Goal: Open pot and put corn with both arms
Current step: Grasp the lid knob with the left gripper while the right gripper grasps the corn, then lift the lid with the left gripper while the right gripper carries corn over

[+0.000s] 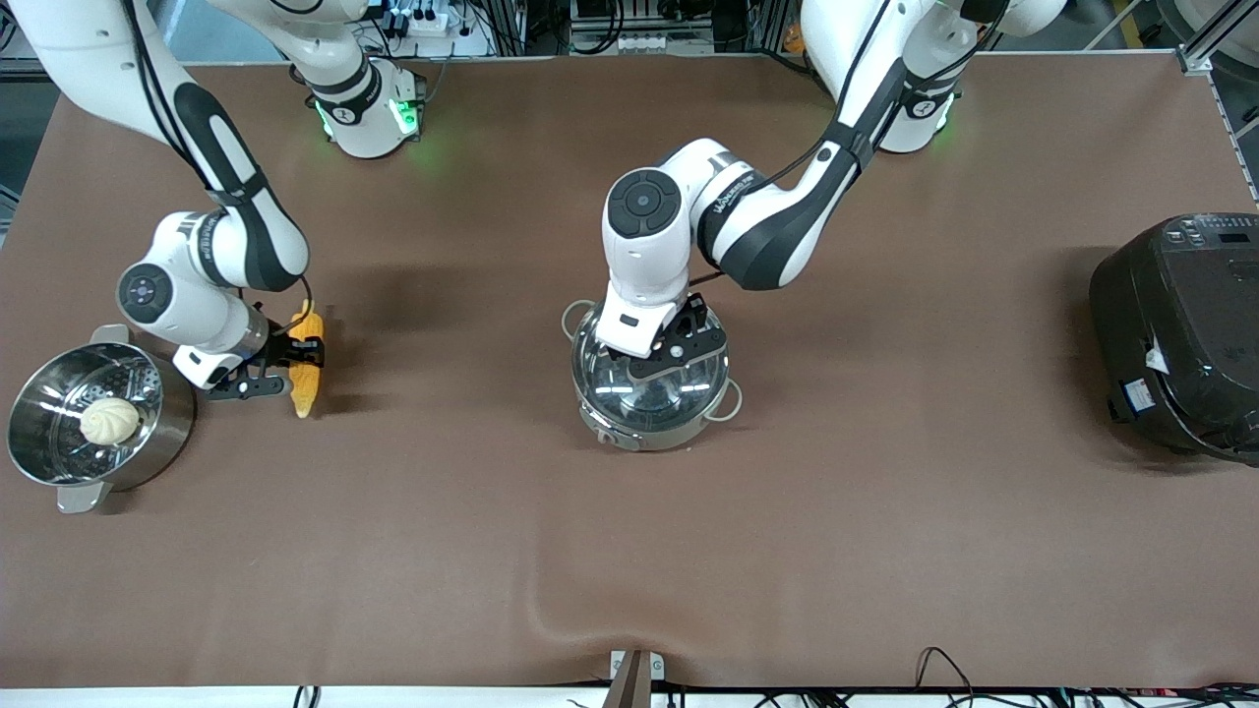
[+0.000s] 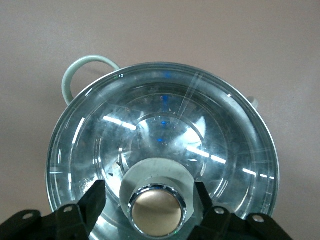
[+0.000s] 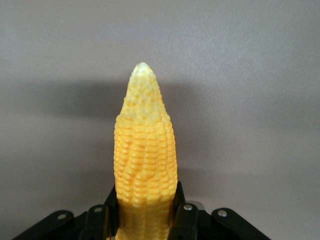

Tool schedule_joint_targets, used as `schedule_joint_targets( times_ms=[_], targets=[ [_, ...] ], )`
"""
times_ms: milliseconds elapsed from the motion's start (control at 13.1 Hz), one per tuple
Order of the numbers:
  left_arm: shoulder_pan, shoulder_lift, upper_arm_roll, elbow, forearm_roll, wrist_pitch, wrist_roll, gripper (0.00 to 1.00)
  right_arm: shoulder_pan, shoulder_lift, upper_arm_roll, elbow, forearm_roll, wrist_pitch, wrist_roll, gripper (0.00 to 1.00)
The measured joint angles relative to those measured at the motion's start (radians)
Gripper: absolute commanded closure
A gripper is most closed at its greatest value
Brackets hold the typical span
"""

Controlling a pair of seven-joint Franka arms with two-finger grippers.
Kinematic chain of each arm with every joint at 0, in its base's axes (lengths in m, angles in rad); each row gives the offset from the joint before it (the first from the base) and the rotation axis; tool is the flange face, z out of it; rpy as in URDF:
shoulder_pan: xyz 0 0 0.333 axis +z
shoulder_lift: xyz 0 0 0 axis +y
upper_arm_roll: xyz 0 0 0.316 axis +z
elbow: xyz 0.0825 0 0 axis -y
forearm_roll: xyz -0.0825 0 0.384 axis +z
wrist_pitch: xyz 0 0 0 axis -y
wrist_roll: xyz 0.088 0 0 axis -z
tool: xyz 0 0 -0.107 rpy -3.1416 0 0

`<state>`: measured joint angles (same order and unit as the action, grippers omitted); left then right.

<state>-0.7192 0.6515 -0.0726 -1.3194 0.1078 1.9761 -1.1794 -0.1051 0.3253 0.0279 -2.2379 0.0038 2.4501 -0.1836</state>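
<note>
The shallow steel pot (image 1: 610,430) sits mid-table with its clear glass lid (image 1: 679,395) on. My left gripper (image 1: 669,356) is down over the lid. In the left wrist view it (image 2: 149,195) is open, one finger on each side of the copper-coloured knob (image 2: 156,212), with a gap on at least one side. The lid glass (image 2: 165,125) and one wire handle (image 2: 85,65) show there too. My right gripper (image 1: 293,367) is shut on the yellow corn (image 1: 307,383) near the steamer pot. In the right wrist view its fingers (image 3: 146,205) press both sides of the cob (image 3: 145,150), whose pointed tip faces away.
A taller steel steamer pot (image 1: 44,470) with a pale bun (image 1: 110,421) in it stands at the right arm's end, close to the right gripper. A big black rice cooker (image 1: 1180,334) stands at the left arm's end. Brown table stretches between the corn and the pot.
</note>
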Motion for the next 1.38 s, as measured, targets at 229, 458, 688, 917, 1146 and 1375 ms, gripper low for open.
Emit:
schedule_joint_targets(
  times_ms=[229,458,688,917,1146,1375],
  targets=[
    [-0.002,0.001,-0.001,0.001,0.000,0.000,0.000,0.36,0.046,-0.052,0.004,0.181,0.005,-0.299,0.031,1.00],
    [-0.007,0.002,-0.002,0.001,0.000,0.000,0.000,0.39,0.101,-0.076,0.005,0.351,0.057,-0.496,0.061,1.00],
    [-0.009,0.011,-0.002,0.001,0.000,0.001,0.000,0.68,0.108,-0.071,0.002,0.402,0.108,-0.512,0.062,1.00],
    [-0.011,0.013,-0.003,0.003,0.000,0.008,0.000,1.00,0.110,-0.061,0.002,0.440,0.120,-0.519,0.062,1.00],
    [-0.011,0.013,-0.002,0.003,0.000,0.007,0.000,1.00,0.114,-0.057,0.003,0.454,0.122,-0.564,0.062,1.00],
    [-0.006,0.006,0.000,0.014,0.000,-0.001,0.000,1.00,0.115,-0.057,0.003,0.474,0.124,-0.597,0.062,1.00]
  ],
)
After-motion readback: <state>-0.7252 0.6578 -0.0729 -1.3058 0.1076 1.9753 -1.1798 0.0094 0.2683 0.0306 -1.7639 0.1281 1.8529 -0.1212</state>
